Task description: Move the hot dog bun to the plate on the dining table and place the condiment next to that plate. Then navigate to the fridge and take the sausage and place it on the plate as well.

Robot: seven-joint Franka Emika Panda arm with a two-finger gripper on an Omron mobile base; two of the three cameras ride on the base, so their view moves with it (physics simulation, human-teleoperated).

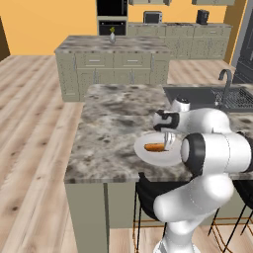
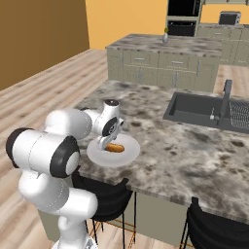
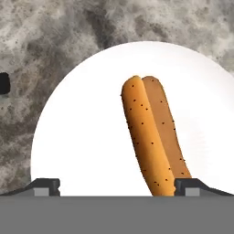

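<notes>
White plate (image 3: 87, 137) sits on the stone bench (image 1: 113, 133), and the hot dog bun (image 3: 153, 137) lies on it. Just above, the hand (image 3: 116, 187) is wide open and holds nothing. If it lifts crooked, a finger could bump the bun off.

Fingers (image 3: 45, 186) spread wide, pointing downward

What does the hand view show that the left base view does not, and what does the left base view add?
Hand view alone: dark specks on the long orange-brown hot dog bun and the groove along its length. Left base view alone: the dark sink with its curved grey faucet, the black stool and the second marble island behind. Both: the bun lying on the round white plate on the grey marble counter, with the open gripper above it.
</notes>
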